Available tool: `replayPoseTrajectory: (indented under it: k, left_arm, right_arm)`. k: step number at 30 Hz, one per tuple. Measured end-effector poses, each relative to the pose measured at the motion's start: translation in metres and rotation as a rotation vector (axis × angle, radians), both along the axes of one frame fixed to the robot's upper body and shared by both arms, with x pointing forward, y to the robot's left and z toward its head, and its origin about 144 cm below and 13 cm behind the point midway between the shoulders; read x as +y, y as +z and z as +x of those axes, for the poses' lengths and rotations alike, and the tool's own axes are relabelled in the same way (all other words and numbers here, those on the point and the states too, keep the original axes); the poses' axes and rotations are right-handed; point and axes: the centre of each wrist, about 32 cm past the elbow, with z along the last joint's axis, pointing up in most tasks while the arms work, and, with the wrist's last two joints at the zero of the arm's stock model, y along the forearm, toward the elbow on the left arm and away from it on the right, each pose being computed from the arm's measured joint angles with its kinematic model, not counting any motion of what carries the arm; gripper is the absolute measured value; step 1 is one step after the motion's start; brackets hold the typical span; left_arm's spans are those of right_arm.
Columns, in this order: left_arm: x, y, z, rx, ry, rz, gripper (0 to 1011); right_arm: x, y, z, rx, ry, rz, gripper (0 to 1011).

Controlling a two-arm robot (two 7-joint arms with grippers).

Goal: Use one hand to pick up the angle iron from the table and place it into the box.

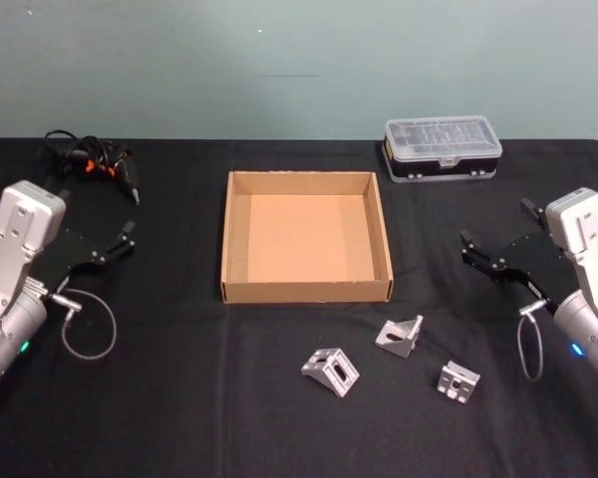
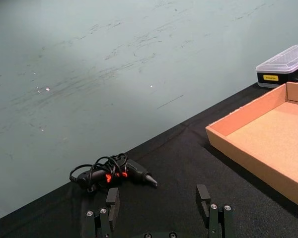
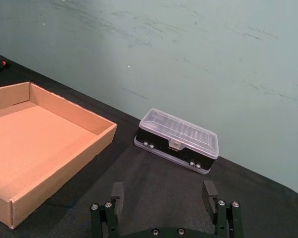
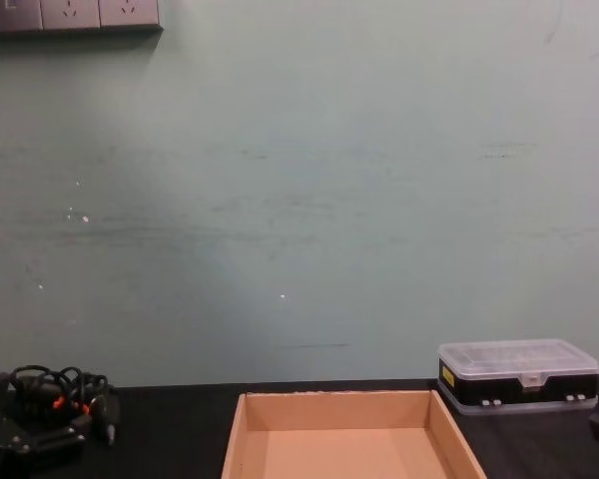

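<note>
Where three alike lie, this entry takes the leftmost: angle iron (image 1: 331, 371), a silvery slotted bracket on the table (image 1: 179, 418), in front of the box (image 1: 304, 291) and apart from it. Second angle iron (image 1: 400, 337) and third angle iron (image 1: 458, 381) sit to its right.

Handling, judged: stiff, light, smooth, liable to skid. Pinch across one flat flange.

Right gripper (image 3: 163, 193): fingers spread, empty, right of the box.
Left gripper (image 2: 158, 198): fingers spread, empty, parked left.

Head view supplies the bracket layout, wrist views the finger gaps, and chest view the organiser case (image 4: 517, 374) side-on.
</note>
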Motion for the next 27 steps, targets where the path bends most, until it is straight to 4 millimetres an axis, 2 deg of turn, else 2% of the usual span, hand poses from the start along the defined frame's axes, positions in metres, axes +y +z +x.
replayPoseTrajectory:
  k: [27]
  left_arm:
    - [0.0, 0.0, 0.0, 0.0, 0.0, 0.0, 1011]
  right_arm:
    - [0.0, 0.0, 0.0, 0.0, 0.0, 0.0, 1004]
